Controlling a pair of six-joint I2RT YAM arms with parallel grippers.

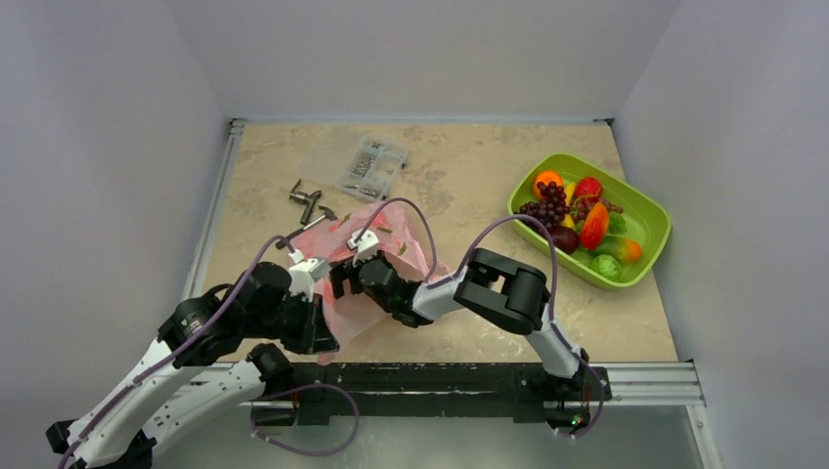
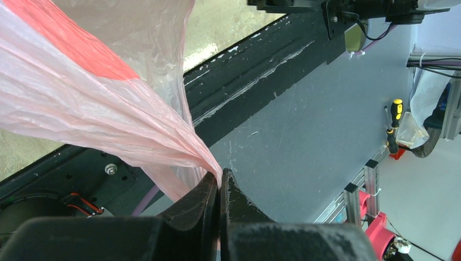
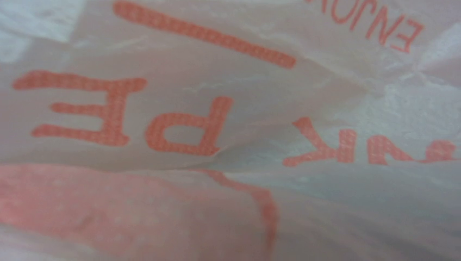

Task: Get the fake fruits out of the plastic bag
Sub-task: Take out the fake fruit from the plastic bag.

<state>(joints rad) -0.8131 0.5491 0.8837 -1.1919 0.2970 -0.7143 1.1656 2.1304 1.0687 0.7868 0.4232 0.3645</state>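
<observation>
**Right wrist view.** The plastic bag [image 3: 228, 136] lies hard against the lens and fills the view. It is thin pale-pink film, softly creased, with upside-down red dotted lettering and a broad red patch low on the left. We see none of the right gripper's fingers here.

**Left wrist view.** The left gripper [image 2: 219, 179] has two matt black fingers pressed together, pinching a gathered corner of the film. From the pinch the film fans up and to the left in fine translucent pleats, with a red printed shape near the top. Behind it runs a black rail [image 2: 261, 81], scuffed pale along its edges. Beyond that we note grey floor and a screwdriver [image 2: 396, 117] with a yellow-and-black handle.

**Top view.** The table [image 1: 469, 176] has a beige, mottled, stone-look surface, boxed by plain pale walls on three sides.
- The bag is crumpled at the near middle, between both wrists.
- The right gripper [image 1: 347, 277] is pushed against the film, and its fingers are spread wide.
- The fake fruits [image 1: 577, 220] are glossy and rounded, in orange, red, purple and green. They are heaped in a lime-green oval tray [image 1: 653, 210] at the far right, well apart from the bag.
- A clear box [image 1: 371, 168] of small metal parts and a few loose dark metal pieces [image 1: 308, 200] lie just beyond the bag.
</observation>
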